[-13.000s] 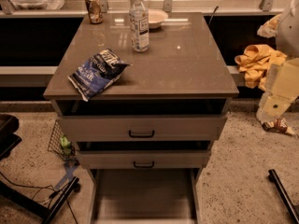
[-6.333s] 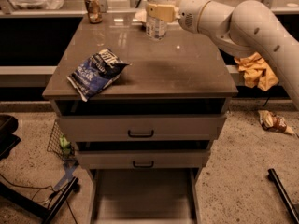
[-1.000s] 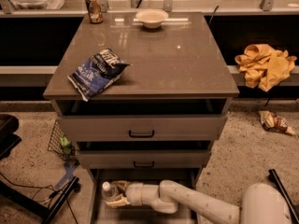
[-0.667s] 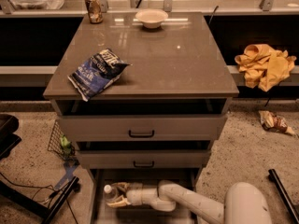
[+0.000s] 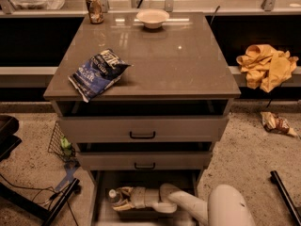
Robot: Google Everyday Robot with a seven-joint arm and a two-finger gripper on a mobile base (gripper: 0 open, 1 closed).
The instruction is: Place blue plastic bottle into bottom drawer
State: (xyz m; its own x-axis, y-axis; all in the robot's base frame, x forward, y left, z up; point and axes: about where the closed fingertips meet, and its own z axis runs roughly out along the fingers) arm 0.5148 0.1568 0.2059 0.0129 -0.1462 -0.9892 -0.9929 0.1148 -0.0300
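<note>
The blue plastic bottle (image 5: 114,198) is held upright in the open bottom drawer (image 5: 107,216), its white cap pointing up. My gripper (image 5: 122,199) is down inside that drawer, and its fingers are closed around the bottle's body. My white arm (image 5: 225,208) reaches in from the lower right, under the two upper drawers. Much of the bottle is hidden by the gripper.
On the cabinet top lie a blue foil snack bag (image 5: 98,73), a brown can (image 5: 95,7) and a white bowl (image 5: 153,18). The two upper drawers (image 5: 142,128) stand slightly open above my arm. A wire basket (image 5: 61,142) is on the left, a yellow cloth (image 5: 267,69) on the right.
The bottle stood on the cabinet top, was lifted by my gripper, and is now in the bottom drawer. Over the last second gripper and bottle sank slightly lower.
</note>
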